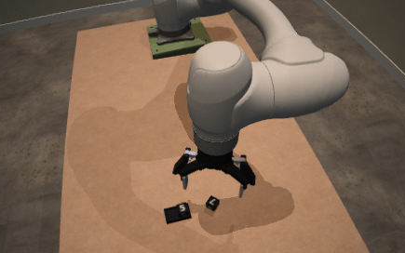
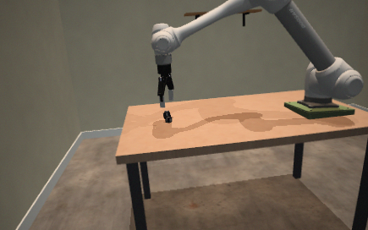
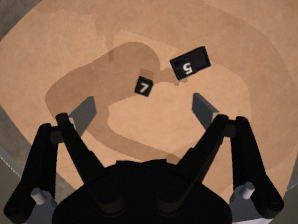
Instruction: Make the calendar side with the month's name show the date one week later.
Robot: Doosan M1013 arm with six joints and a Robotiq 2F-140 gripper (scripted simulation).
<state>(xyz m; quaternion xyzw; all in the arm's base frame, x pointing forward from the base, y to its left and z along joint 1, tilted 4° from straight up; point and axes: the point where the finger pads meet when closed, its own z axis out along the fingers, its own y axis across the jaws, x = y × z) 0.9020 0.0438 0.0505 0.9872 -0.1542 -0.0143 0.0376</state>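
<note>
Cube (image 1: 212, 203) (image 2: 168, 120) (image 3: 144, 86) marked 7 is lying on the surface (image 1: 108, 60) (image 2: 216, 137) (image 3: 145, 127), below the open, empty end effector (image 1: 213, 191) (image 2: 167, 102) (image 3: 143, 103), sitting towards twelve o'clock between its fingers in the wrist view; the tray (image 1: 173, 215) (image 2: 167, 113) (image 3: 174, 68) is waiting at the cube's two o'clock.

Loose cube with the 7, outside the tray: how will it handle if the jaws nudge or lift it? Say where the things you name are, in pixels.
The loose cube (image 1: 212, 203) (image 3: 144, 86) looks rigid, with crisp edges, so it probably won't deform when squeezed. It rests on a flat face, so a nudge would likely slide or turn it rather than roll it. It's small beside the open jaws, so probably light.
</note>
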